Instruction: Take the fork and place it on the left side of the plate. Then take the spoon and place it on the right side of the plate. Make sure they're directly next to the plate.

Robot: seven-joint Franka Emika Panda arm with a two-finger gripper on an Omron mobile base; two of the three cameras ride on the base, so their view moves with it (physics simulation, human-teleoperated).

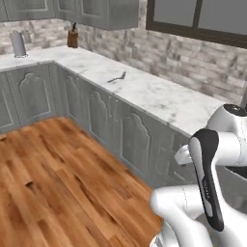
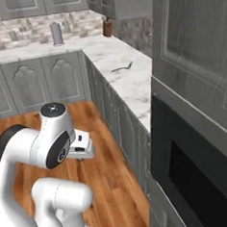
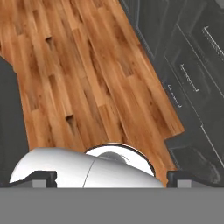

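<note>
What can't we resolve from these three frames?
- Utensil on the counter: too small in both base views to tell fork from spoon.
- Counter's right end: covered by the arm in the left base view.
- End effector: open, fingertips visible near the bottom edge in the hand view.

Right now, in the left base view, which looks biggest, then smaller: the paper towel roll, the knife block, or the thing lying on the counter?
1. Paper towel roll, biggest.
2. Knife block.
3. The slim utensil, thinnest, though it is nearer the camera; I cannot tell if it is the fork or the spoon.
</note>
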